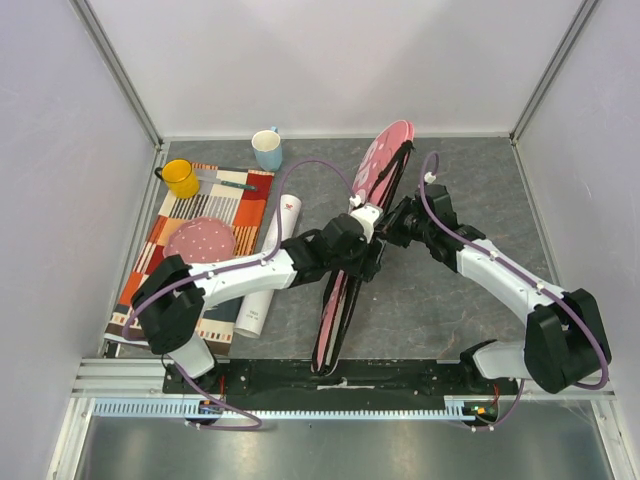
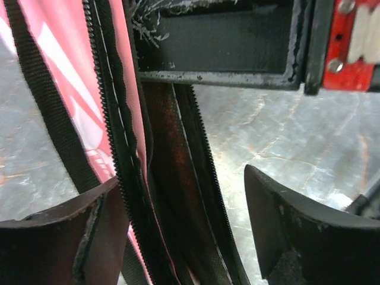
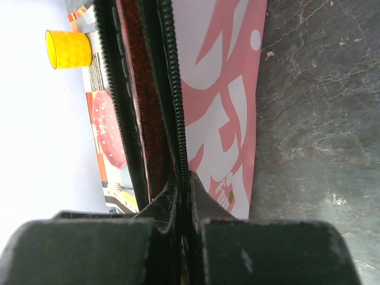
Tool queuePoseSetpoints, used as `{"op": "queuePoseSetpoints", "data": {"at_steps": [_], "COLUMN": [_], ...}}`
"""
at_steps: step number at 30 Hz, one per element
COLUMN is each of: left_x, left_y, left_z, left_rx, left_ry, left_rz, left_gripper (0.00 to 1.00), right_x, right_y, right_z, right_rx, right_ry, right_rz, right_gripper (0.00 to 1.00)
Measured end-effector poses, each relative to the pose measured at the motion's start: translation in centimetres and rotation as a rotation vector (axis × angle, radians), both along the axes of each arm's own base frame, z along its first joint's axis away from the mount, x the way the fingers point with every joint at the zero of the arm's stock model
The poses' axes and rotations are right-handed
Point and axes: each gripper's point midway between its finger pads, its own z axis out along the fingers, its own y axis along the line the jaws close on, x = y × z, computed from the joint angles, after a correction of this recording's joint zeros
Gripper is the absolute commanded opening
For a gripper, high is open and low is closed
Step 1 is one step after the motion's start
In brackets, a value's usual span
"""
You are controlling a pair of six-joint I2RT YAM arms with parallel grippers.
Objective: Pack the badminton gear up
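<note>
The right claw [image 3: 184, 205] is pressed together and pinches the zipper edge of the one pink bag [image 1: 385, 160]. The left claw [image 2: 178, 202] is spread wide, and the same edge stands between its fingers. The bag lies slanted in the middle of the grey, stone-patterned table [image 1: 460, 200]. Just left of the bag lies one white tube [image 1: 265, 270]. Further left is one striped mat [image 1: 165, 225] with one pink dotted plate [image 1: 200, 240]. There are two mugs left of the bag's far end, one yellow mug [image 1: 181, 178] and one blue mug [image 1: 267, 150]. White walls [image 1: 330, 60] close three sides.

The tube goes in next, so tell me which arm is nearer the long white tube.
Left. The left arm crosses over the white tube; the right arm lies beyond the pink bag.
</note>
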Motion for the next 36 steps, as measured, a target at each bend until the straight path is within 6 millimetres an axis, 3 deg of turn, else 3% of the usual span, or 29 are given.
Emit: {"op": "queuePoseSetpoints", "data": {"at_steps": [4,5,7,8,10,11,12,17,20,22,24,27,29,31,33,35,36], "left_x": [0.8,0.9,1.3,1.6,1.9,2.0,2.0,1.6,1.0,0.8,0.7,0.7,0.6,0.5,0.2,0.1,0.1], "left_y": [0.9,1.0,1.5,1.8,2.3,2.4,2.5,3.4,3.2,3.1,3.1,3.2,3.3,3.4,3.3,3.3,3.3], "left_z": [-0.2,-0.1,0.0,0.0,0.1,0.1,0.1,-0.1,-0.1,-0.2,-0.3,-0.3,-0.3,-0.2,-0.1,0.0,0.0], "left_rx": [0.097,0.111,0.142,0.156,0.171,0.173,0.175,0.156,0.137,0.122,0.102,0.078,0.063,0.047,0.028,0.008,-0.023], "left_ry": [-0.121,-0.141,-0.184,-0.198,-0.213,-0.218,-0.22,-0.209,-0.185,-0.163,-0.136,-0.102,-0.084,-0.067,-0.046,-0.026,0.004], "left_rz": [0.079,0.093,0.128,0.146,0.175,0.182,0.187,0.182,0.158,0.145,0.133,0.124,0.12,0.116,0.106,0.102,0.092], "left_gripper": [0.43,0.28,0.1,0.02,0.02,0.02,0.02,0.02,0.02,0.02,0.02,0.02,0.02,0.02,0.02,0.02,0.02], "right_x": [0.1,0.1,0.1,0.1,0.2,0.2,0.2,1.4,3.5,4.7,5.8,7.9,9.6,10.7,11.5,11.9,12.7], "right_y": [0.2,0.3,0.6,0.7,1.0,1.1,1.1,-1.6,-5.7,-8.4,-10.2,-10.8,-10.8,-11.2,-12.1,-13.3,-14.9], "right_z": [0.3,0.4,0.6,0.8,1.1,1.3,1.5,4.5,7.8,9.6,10.6,11.2,10.6,9.3,8.0,7.3,6.9], "right_rx": [0.016,0.014,0.003,-0.004,-0.018,-0.028,-0.033,-0.062,-0.069,-0.101,-0.131,-0.139,-0.136,-0.122,-0.079,-0.023,0.076], "right_ry": [0.017,0.019,0.017,0.012,-0.003,-0.013,-0.019,-0.137,-0.254,-0.326,-0.375,-0.423,-0.443,-0.426,-0.414,-0.418,-0.44], "right_rz": [-0.034,-0.044,-0.056,-0.061,-0.068,-0.064,-0.059,-0.018,-0.037,-0.049,-0.034,0.024,0.06,0.066,0.052,0.018,-0.028], "right_gripper": [0.0,0.0,0.0,0.1,0.29,0.5,0.57,0.71,0.77,0.74,0.59,0.42,0.37,0.39,0.49,0.5,0.52]}}
